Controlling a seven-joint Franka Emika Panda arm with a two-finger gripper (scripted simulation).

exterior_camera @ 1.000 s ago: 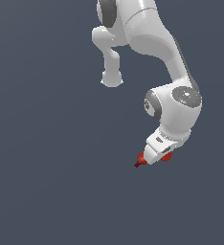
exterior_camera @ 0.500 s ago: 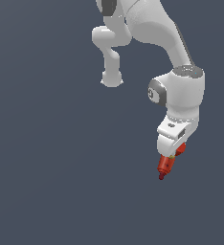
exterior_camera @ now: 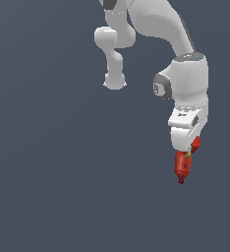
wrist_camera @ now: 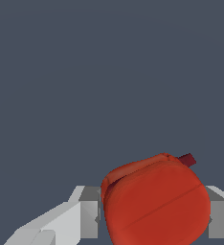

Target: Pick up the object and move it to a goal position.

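- A flat, dark slate-grey backdrop is filling both views; no edge or seam is showing in it, so floor and background cannot be told apart.
- Toward the exterior view's left of the arm, a white rounded link (exterior_camera: 113,54) is hanging down from the top of the frame; it is ending in a small round cap.
- Further toward the exterior view's right, the main white arm (exterior_camera: 186,78) is curving down from the top; a grey joint disc is showing on its side.
- Below that, the gripper (exterior_camera: 186,147) is pointing downward; it is clamping the drill (exterior_camera: 182,166), which is hanging beneath it in the lower right part of the exterior view, with its dark tip pointing down.
- In the wrist view, the red drill body (wrist_camera: 157,203) is sitting between the two grey-white fingers (wrist_camera: 87,213); both are pressing against its sides, and the dark tip is poking out beyond it.
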